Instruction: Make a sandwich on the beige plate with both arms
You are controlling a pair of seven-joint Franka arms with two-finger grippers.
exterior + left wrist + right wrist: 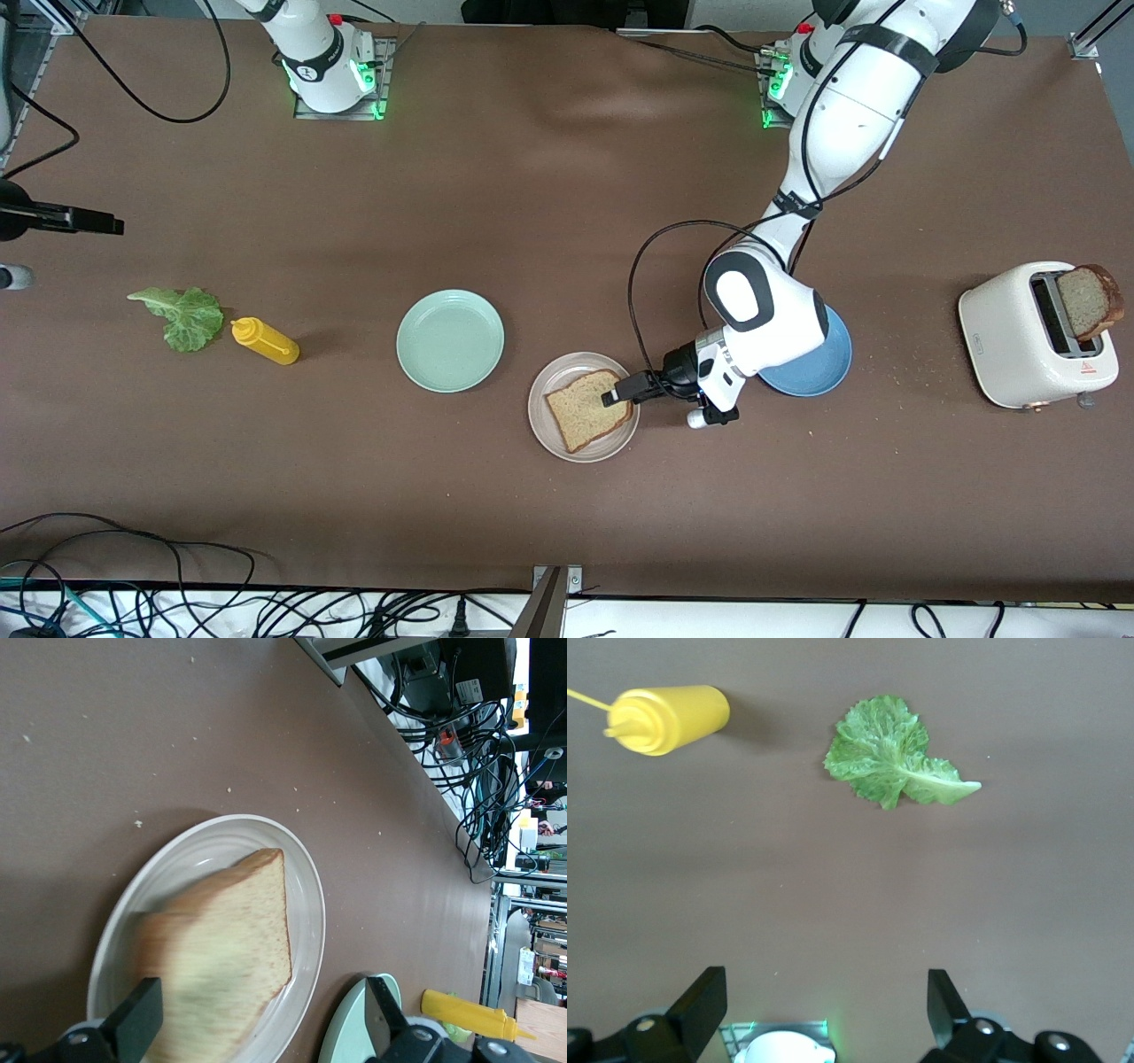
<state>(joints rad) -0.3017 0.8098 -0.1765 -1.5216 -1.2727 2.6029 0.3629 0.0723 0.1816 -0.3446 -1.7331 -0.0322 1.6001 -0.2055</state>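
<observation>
On the brown worktop, a square tan bread slice lies flat on the round pale beige plate. The left end effector hovers over the slice with fingers spread, well clear of it. The right end effector, fingers parted and empty, hangs above a ruffled green lettuce leaf and yellow squeeze bottle.

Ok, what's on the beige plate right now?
One bread slice lies on the beige plate, with the open left gripper over its edge. No lettuce or second slice shows there. What lies under the slice is covered.
</observation>
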